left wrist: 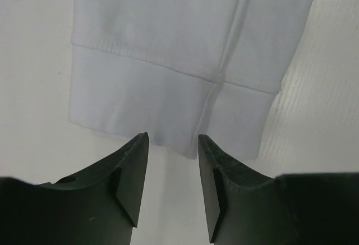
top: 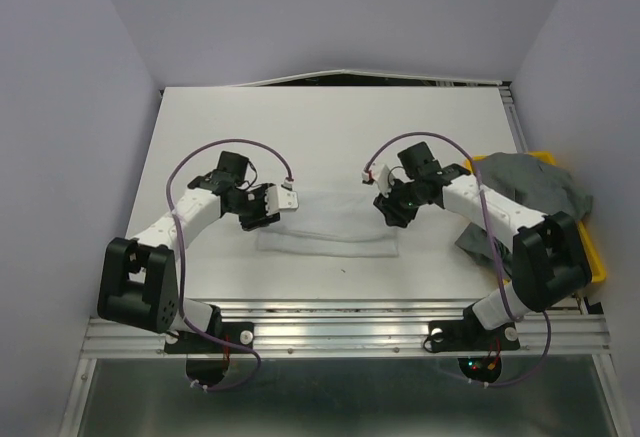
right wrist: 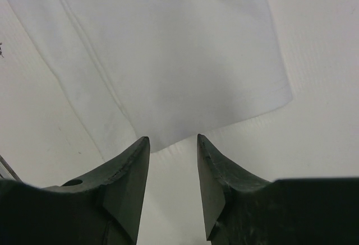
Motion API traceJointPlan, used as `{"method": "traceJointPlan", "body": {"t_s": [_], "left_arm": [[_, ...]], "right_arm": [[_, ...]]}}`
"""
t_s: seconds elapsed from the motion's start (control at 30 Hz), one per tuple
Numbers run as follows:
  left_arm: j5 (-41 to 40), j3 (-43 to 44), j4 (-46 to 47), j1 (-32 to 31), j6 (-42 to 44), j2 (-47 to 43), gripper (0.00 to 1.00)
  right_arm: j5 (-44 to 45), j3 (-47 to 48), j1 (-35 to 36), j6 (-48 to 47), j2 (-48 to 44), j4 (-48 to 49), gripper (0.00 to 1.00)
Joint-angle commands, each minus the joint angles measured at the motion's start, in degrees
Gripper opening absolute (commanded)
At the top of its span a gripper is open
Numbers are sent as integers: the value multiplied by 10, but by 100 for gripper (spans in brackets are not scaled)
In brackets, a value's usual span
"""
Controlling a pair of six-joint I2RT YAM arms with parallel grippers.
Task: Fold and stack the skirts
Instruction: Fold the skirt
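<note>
A white skirt [top: 328, 238] lies flat on the table between my two grippers, folded into a long strip. My left gripper [top: 262, 219] hangs just above its left end, open and empty; the left wrist view shows the skirt's hemmed end [left wrist: 168, 77] just beyond the fingertips [left wrist: 137, 144]. My right gripper [top: 392, 213] hangs at its right end, open and empty; the right wrist view shows a skirt corner [right wrist: 168, 60] just past the fingertips [right wrist: 140, 147]. Grey skirts [top: 530, 189] lie bunched on the yellow tray at right.
The yellow plastic tray [top: 597, 257] sits at the table's right edge, behind the right arm. The white table [top: 330, 127] stretches to the back wall. A metal rail [top: 340, 332] runs along the near edge.
</note>
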Motion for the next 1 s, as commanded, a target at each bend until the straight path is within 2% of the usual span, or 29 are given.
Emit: {"method": "traceJointPlan", "body": {"t_s": [0.0, 0.6, 0.73, 0.87, 0.97], "left_arm": [[-16, 4, 10, -11, 16, 9, 52], [-48, -6, 24, -35, 59, 65, 52], [-49, -11, 13, -38, 67, 59, 51], [-39, -13, -7, -38, 68, 36, 50], [-39, -17, -13, -38, 71, 20, 50]], "right_arm": [[30, -19, 26, -20, -4, 24, 45], [80, -79, 61, -44, 15, 84, 42], [84, -81, 61, -45, 14, 87, 34], [85, -82, 66, -44, 14, 90, 19], [85, -81, 66, -43, 14, 91, 13]]}}
